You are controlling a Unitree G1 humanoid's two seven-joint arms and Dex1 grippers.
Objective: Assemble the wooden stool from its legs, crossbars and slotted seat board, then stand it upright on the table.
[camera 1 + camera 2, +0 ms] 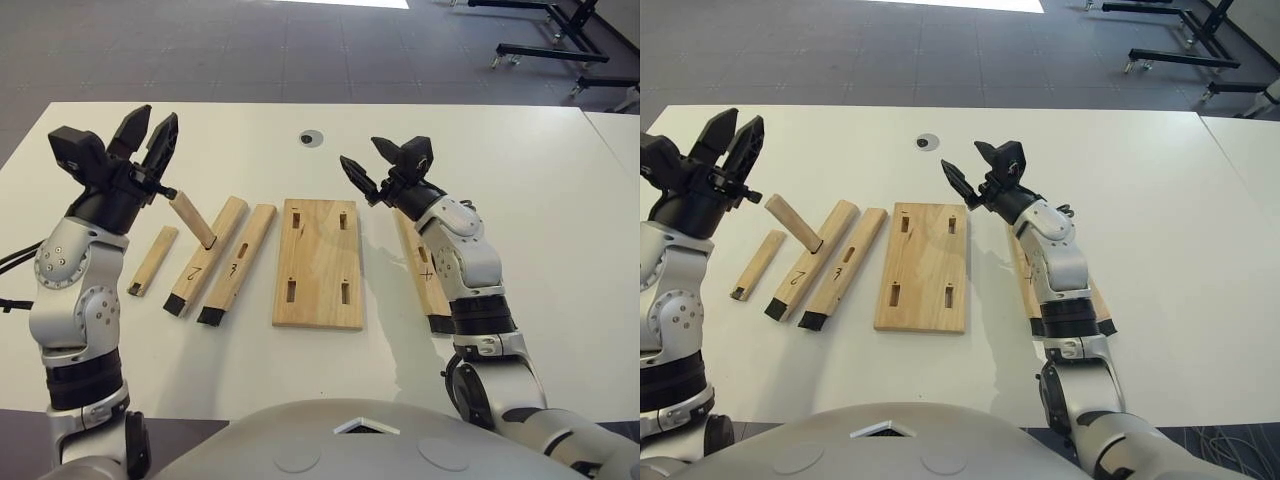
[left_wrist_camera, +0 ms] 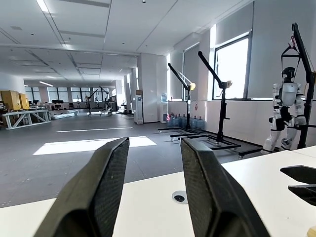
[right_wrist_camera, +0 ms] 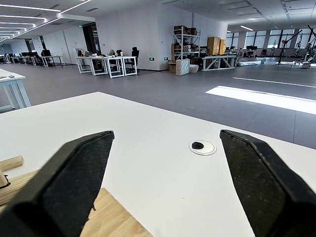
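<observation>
Seat board (image 1: 318,262) lies flat at frame centre with legs (image 1: 236,262) to its left, and both left gripper (image 1: 158,114) and right gripper (image 1: 360,150) stand open, seemingly empty, so approach one leg squarely at mid-length.

Bright, even ceiling light. Soft shadows lay on the table (image 1: 520,180) at 3 o'clock of the seat board (image 1: 318,262). Glaring floor patch (image 1: 345,3) at 12 o'clock. Wrist-view fingers (image 2: 94,197) looked blurred, possibly defocus.

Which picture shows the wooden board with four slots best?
The left eye view: the whole flat wooden seat board, all four slots, lies uncovered. The right eye view matches; the right wrist view catches one corner.
</observation>
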